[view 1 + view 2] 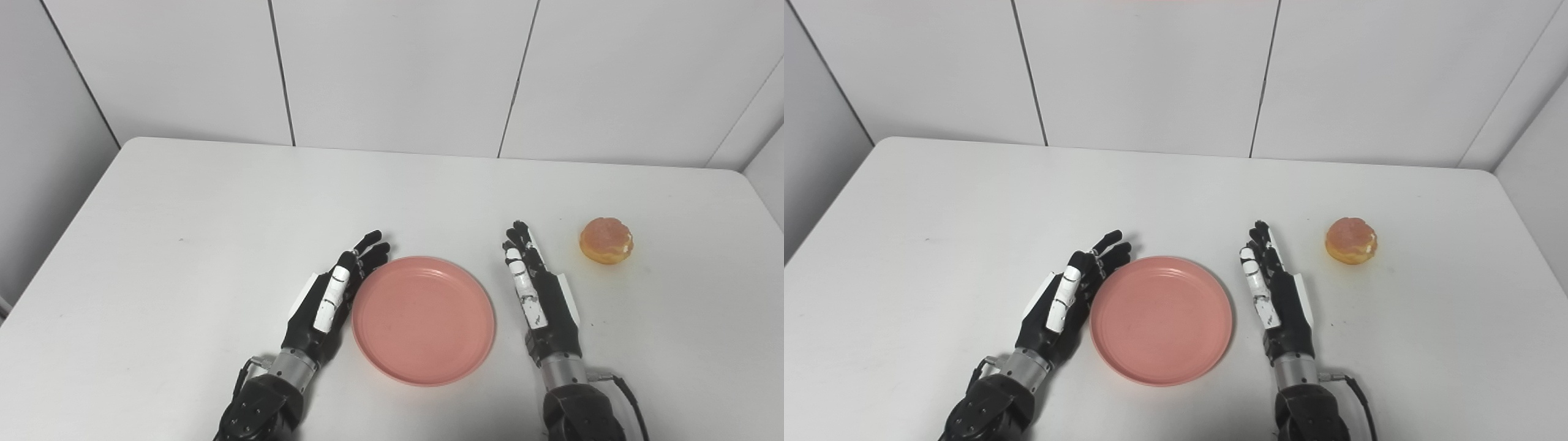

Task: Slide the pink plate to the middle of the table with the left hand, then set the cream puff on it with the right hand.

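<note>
Left hand point(327, 297): fingers extended and slightly spread, holding nothing, edge-on just beside the left rim of the pink plate point(423, 320); contact with the rim cannot be told.

Right hand point(539, 294): fingers extended, holding nothing, set apart from the plate's right rim by a narrow strip of table.

Pink plate: flat, nothing on it, near the front centre of the white table point(214, 208), between the two hands.

Cream puff point(606, 240): on the table right of and slightly beyond the right hand, apart from it, inside the right edge.

Bare tabletop lies beyond the plate to the rear edge.
</note>
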{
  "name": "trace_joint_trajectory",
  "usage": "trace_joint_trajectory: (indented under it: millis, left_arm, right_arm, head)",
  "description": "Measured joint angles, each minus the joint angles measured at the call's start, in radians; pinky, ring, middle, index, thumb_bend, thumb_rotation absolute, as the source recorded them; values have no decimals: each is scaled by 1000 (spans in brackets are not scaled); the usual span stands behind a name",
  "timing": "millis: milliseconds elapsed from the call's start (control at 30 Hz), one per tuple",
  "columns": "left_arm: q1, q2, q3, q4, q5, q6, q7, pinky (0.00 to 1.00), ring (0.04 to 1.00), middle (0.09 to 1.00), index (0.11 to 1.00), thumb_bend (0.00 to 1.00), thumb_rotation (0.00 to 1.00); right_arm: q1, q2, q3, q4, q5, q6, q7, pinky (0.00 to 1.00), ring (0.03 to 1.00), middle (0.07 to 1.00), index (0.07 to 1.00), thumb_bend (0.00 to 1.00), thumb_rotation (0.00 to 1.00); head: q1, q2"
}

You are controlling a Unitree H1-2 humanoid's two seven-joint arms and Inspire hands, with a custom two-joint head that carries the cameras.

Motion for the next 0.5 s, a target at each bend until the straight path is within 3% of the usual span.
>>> trace_joint_trajectory:
  millis: [200, 500]
  left_arm:
    - [0, -8, 5, 19, 20, -36, 7, 958, 929, 912, 908, 652, 993]
    - [-10, -19, 2, 48, 108, -94, 40, 940, 923, 912, 917, 655, 1000]
  right_arm:
    - [-23, -6, -25, 21, -51, -5, -47, 961, 946, 946, 959, 597, 874]
    - [-92, -93, -41, 41, -171, -85, -92, 983, 966, 973, 981, 590, 932]
  head:
    - [-2, -6]
    - [-3, -9]
